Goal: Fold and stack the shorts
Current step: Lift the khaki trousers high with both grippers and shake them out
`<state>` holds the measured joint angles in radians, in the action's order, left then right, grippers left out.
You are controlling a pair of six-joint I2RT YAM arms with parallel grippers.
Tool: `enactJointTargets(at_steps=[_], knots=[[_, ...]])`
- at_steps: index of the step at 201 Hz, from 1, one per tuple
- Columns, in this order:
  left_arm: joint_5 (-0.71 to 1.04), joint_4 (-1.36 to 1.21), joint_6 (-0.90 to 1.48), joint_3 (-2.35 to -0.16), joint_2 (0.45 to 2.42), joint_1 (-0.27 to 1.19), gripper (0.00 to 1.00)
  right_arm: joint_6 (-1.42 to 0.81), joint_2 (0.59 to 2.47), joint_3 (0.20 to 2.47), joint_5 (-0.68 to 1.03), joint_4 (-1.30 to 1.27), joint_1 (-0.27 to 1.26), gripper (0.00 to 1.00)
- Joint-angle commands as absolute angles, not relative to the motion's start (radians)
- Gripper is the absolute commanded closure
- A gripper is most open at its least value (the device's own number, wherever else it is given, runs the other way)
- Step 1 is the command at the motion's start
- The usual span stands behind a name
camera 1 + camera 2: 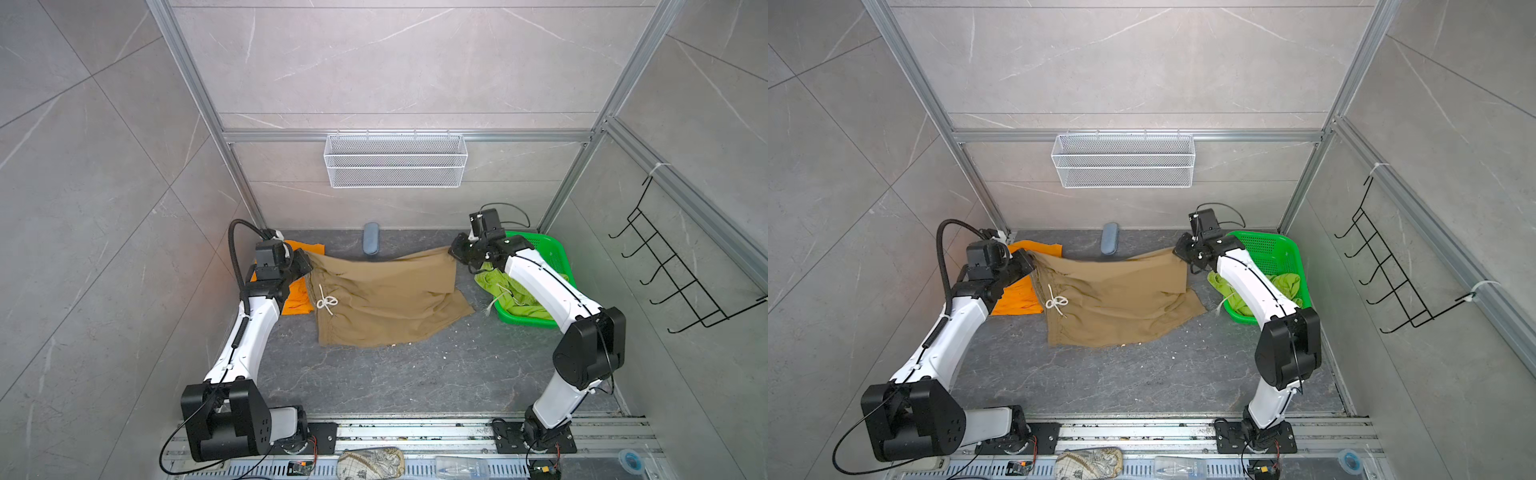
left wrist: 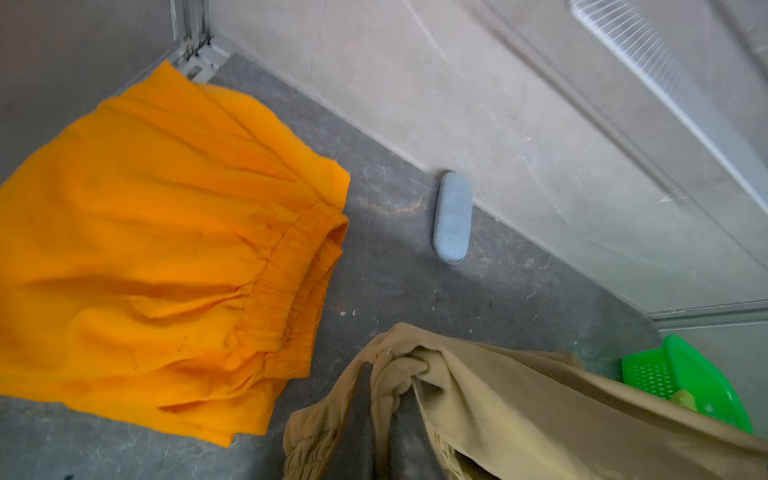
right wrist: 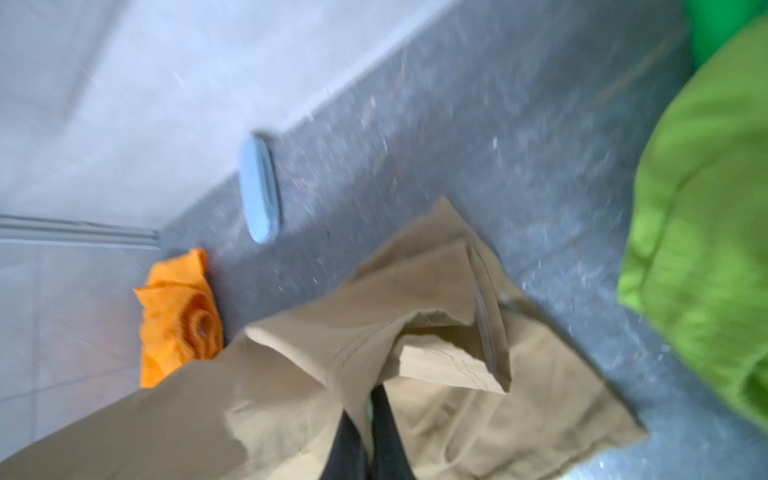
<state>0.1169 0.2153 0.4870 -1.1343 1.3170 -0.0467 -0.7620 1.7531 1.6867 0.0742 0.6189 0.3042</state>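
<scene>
The khaki shorts hang stretched between my two grippers, their lower part lying on the dark floor, white drawstring showing. My left gripper is shut on the waistband corner. My right gripper is shut on a leg hem corner. The orange shorts lie folded at the back left, partly under my left arm. The lime green shorts spill from the green basket.
A blue-grey oblong case lies against the back wall. A white wire basket hangs on that wall, and black wire hooks on the right wall. The dark floor in front of the khaki shorts is bare.
</scene>
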Motion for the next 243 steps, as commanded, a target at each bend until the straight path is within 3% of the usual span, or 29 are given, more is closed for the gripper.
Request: enactJointTargets(at_steps=[1, 42, 79, 96, 126, 148, 182, 211, 243], knots=[[0.136, 0.139, 0.505, -1.255, 1.310, -0.054, 1.00, -0.720, 1.766, 1.846, 0.066, 0.720, 0.265, 1.00], [0.178, 0.123, 0.448, -1.427, 1.335, -0.052, 1.00, -0.668, 1.819, 2.277, 0.073, 0.885, 0.212, 1.00], [0.225, 0.112, 0.439, -1.532, 1.244, -0.039, 1.00, -0.574, 1.856, 2.727, 0.107, 1.054, 0.210, 1.00], [0.242, 0.111, 0.433, -1.547, 1.183, -0.025, 1.00, -0.536, 1.774, 2.711, 0.121, 1.023, 0.210, 1.00], [0.248, 0.130, 0.450, -1.575, 1.074, -0.018, 1.00, -0.490, 1.524, 2.474, 0.141, 0.837, 0.209, 1.00], [0.231, 0.178, 0.477, -1.628, 1.016, -0.017, 1.00, -0.463, 1.450, 2.514, 0.126, 0.804, 0.207, 1.00], [0.156, 0.299, 0.537, -1.768, 1.019, -0.018, 1.00, -0.434, 1.530, 2.795, 0.048, 0.871, 0.205, 1.00], [0.061, 0.432, 0.477, -1.866, 1.107, -0.018, 1.00, -0.431, 1.598, 2.728, -0.028, 0.811, 0.164, 1.00], [0.017, 0.500, 0.429, -1.763, 1.203, -0.021, 1.00, -0.604, 1.833, 2.714, 0.206, 0.876, -0.011, 1.00]])
